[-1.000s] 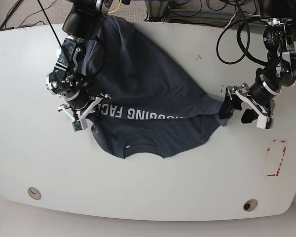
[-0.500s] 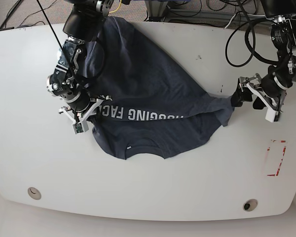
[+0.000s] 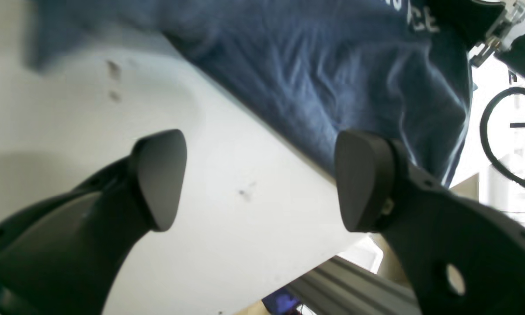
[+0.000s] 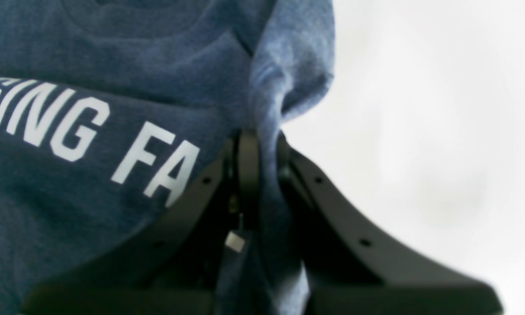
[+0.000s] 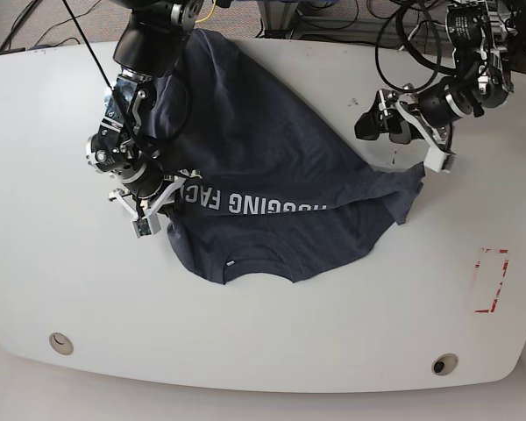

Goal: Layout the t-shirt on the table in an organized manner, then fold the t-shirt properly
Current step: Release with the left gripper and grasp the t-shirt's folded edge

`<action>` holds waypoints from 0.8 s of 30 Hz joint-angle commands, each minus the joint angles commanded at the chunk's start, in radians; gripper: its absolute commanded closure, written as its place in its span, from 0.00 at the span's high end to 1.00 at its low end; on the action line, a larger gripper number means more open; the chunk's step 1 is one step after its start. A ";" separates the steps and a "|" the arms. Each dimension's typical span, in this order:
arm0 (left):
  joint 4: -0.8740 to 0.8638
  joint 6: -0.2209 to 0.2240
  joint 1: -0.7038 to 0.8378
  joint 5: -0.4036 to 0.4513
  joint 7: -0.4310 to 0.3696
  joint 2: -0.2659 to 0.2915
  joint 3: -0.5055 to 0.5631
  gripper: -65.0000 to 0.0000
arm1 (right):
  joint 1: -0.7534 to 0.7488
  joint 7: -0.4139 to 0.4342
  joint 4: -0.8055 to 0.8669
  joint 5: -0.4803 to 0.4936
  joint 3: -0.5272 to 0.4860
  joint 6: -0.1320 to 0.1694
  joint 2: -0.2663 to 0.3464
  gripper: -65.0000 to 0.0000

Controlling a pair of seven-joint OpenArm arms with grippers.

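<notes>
Across the white counter (image 5: 272,342) the shirt (image 5: 272,167) lies crumpled and half doubled over, its upper part running off toward the far edge under the right arm, the collar end nearest me and the white lettering showing along a fold line through the middle. It is not yet laid out; I'd judge the work is at the spreading stage, with no folding begun.

Over on the lettering's end, the right gripper (image 4: 258,148) has its jaws pinched tight on a bunched ridge of cloth just past the "FA". That hold looks meant to anchor this side so the fabric can be drawn flat against it.

Nearer the other side, the left gripper (image 5: 403,132) hangs above bare counter with its jaws spread wide and nothing between them; in its wrist view the shirt's edge sits beyond the fingertips (image 3: 363,179), apart from them. The sleeve corner (image 5: 409,189) below it lies loose on the surface.

Against a second ago, that is the change: the left gripper was then down at the sleeve corner, touching the cloth, and has since let go and lifted away toward the far edge of the counter. The corner has settled out a little further to that side. The right gripper and the rest of the shirt have barely shifted.
</notes>
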 joint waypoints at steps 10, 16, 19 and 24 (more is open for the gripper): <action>-0.120 0.000 -0.058 0.112 -0.002 0.094 0.063 0.75 | 0.000 0.000 0.003 0.002 0.000 0.000 0.000 0.04; -0.181 0.000 -0.120 0.150 -0.002 0.137 0.107 0.75 | -0.002 0.000 0.005 0.002 0.000 0.000 0.002 0.04; -0.216 0.000 -0.144 0.147 -0.002 0.137 0.153 0.75 | -0.003 0.000 0.005 0.002 0.002 0.000 0.002 0.04; -0.230 0.002 -0.163 0.147 0.000 0.137 0.210 0.71 | -0.002 0.000 0.006 0.002 0.002 0.000 0.002 0.04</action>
